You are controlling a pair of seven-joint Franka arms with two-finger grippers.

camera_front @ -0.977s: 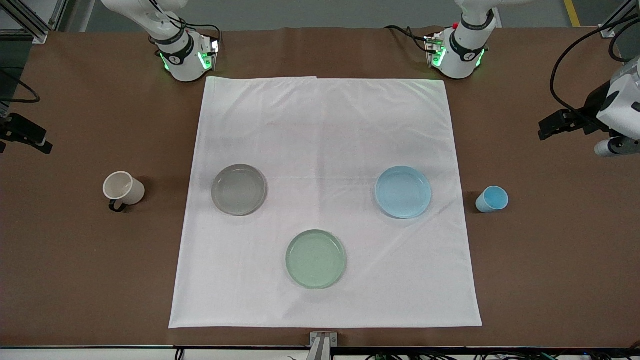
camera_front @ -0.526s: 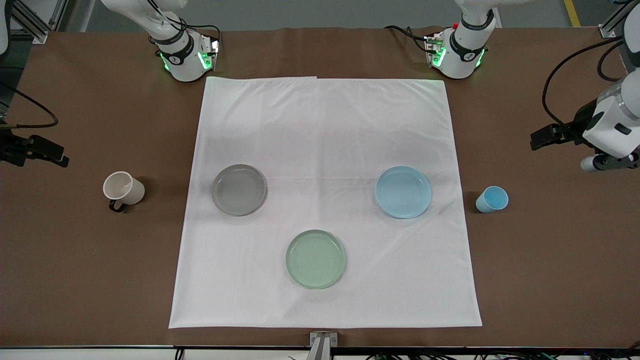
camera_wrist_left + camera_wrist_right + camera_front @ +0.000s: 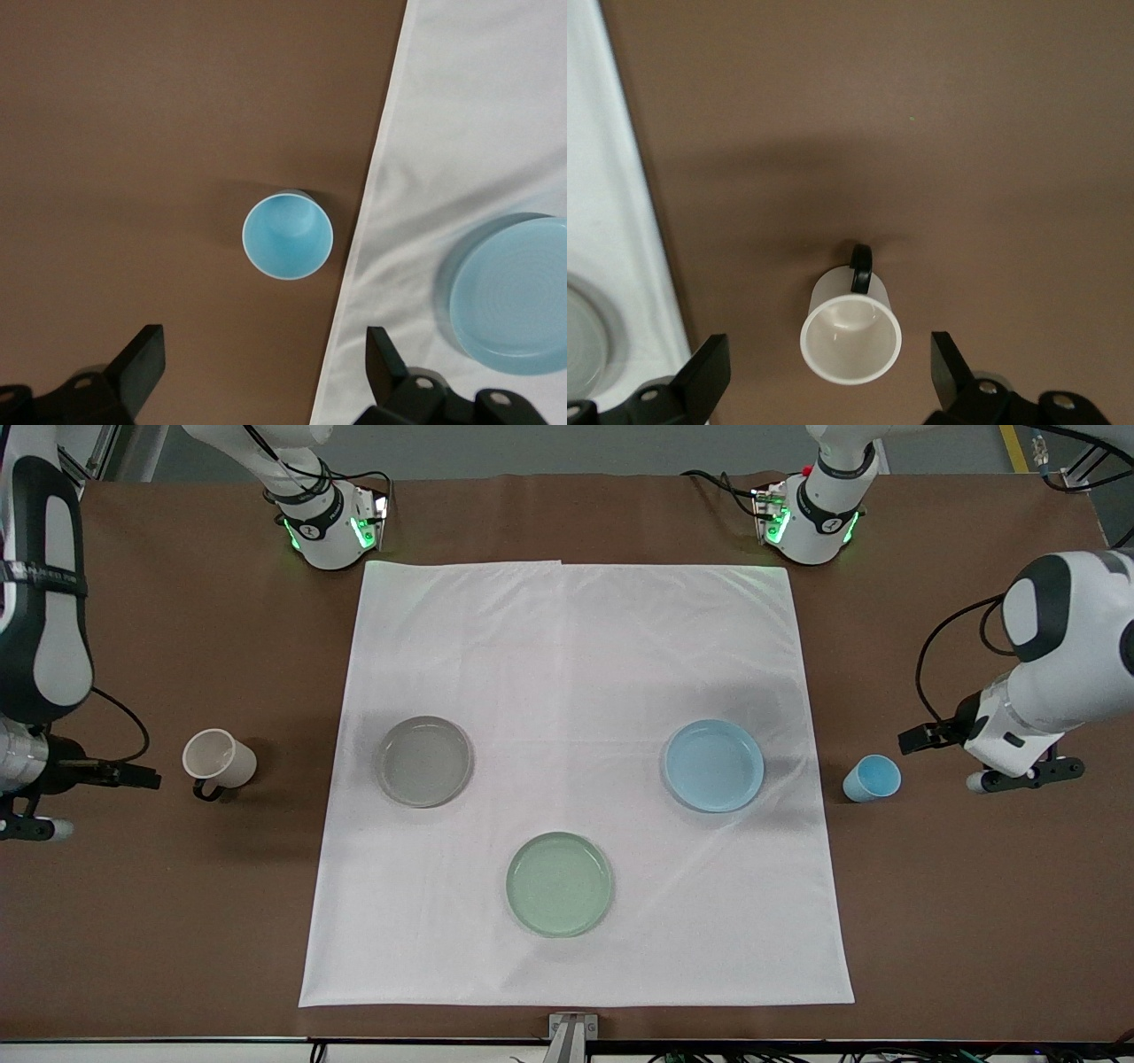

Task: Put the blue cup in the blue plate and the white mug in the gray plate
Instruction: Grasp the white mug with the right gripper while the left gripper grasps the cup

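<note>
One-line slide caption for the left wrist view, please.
Open left end effector hovers over the brown table near the upright blue cup, which stands just off the white cloth holding the blue plate.

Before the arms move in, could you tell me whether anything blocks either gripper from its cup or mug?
Nothing visible does. The left gripper hangs open by the blue cup, and the right gripper hangs open by the white mug; only bare table lies between.

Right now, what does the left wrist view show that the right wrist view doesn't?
Only the left wrist view shows the blue cup upright on the brown table, the blue plate on the cloth, and the open left pincer. Only the right wrist view shows the white mug, the gray plate's edge, and the open right pincer. Both show table and the white cloth.
</note>
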